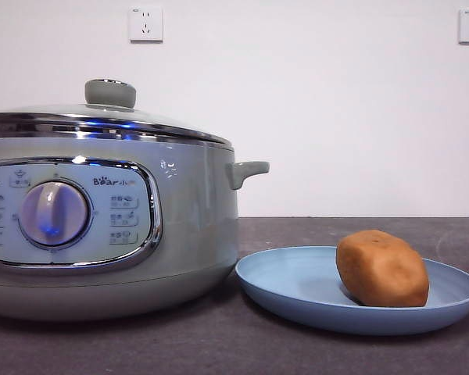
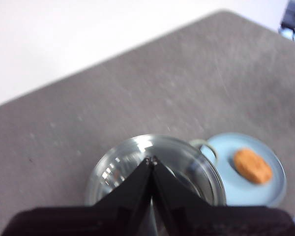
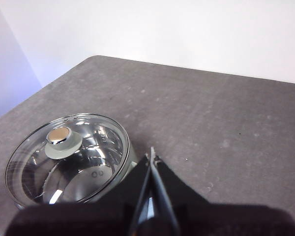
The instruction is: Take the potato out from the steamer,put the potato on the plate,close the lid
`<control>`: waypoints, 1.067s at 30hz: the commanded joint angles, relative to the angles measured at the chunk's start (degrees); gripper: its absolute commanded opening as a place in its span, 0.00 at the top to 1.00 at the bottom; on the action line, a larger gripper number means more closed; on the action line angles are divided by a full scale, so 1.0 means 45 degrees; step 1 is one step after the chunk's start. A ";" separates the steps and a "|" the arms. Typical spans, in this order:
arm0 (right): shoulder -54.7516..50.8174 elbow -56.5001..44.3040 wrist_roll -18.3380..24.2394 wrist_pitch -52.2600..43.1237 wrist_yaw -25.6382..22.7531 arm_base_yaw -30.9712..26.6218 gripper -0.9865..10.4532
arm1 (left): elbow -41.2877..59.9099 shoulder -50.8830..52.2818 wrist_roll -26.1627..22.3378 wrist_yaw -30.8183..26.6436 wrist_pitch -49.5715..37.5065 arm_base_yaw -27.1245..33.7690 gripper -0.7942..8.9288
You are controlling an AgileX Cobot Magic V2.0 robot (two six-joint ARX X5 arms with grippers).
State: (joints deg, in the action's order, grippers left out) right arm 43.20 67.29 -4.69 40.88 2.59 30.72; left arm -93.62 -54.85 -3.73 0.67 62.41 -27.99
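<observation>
The grey-green steamer (image 1: 180,226) stands at the left of the front view with its glass lid (image 1: 102,117) on top, knob up. The orange-brown potato (image 1: 381,268) lies on the light-blue plate (image 1: 289,285) to its right. Neither arm shows in the front view. My left gripper (image 2: 151,160) is shut and empty, high above the lid (image 2: 123,164); the potato (image 2: 252,165) and plate (image 2: 275,189) show beside it. My right gripper (image 3: 151,156) is shut and empty, high above the table beside the lid (image 3: 88,132).
The dark grey table (image 1: 219,344) runs to a white wall with two sockets (image 1: 145,23). The steamer's side handle (image 1: 246,170) sticks out toward the plate. Something dark (image 2: 294,19) sits past the table's far corner in the left wrist view.
</observation>
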 commanded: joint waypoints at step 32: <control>-0.0029 0.0029 0.0039 -0.0063 0.0010 0.0005 0.91 | 1.9035 1.0724 0.2759 0.1914 -1.5188 0.3687 0.92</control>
State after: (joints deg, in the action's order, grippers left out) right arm 43.20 67.29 -4.71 40.88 2.59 30.72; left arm -8.88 -7.25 7.35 9.39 -4.97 -11.70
